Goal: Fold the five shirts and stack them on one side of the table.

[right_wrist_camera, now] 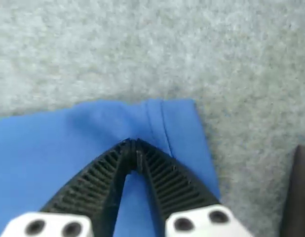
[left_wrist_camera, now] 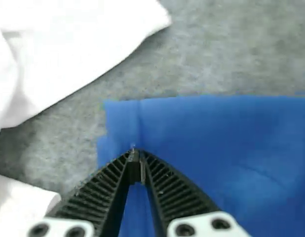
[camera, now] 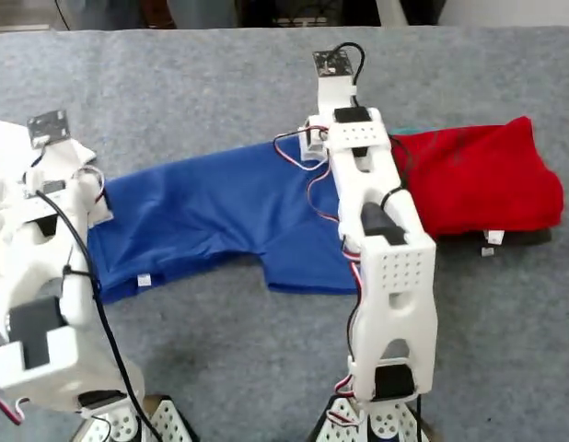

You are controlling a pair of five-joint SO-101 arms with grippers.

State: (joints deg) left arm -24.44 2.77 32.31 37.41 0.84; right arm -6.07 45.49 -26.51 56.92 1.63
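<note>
Both arms pinch edges of the blue shirt (camera: 211, 207), spread flat on the grey table cover (camera: 220, 368).
Nearest, both arm bases sit at the table's front edge. The blue shirt lies across the middle between the arms. Left gripper (left_wrist_camera: 135, 155): jaws together, clamped on the blue shirt just inside its edge, with a small ridge of cloth at the tips. A white shirt is bunched just beyond that edge. Right gripper (right_wrist_camera: 132, 148): jaws together, pinching a crease near the shirt's corner. On the right side, a folded red shirt (camera: 478, 180) lies on a dark folded shirt (camera: 524, 238), just clear of the blue shirt's edge.
</note>
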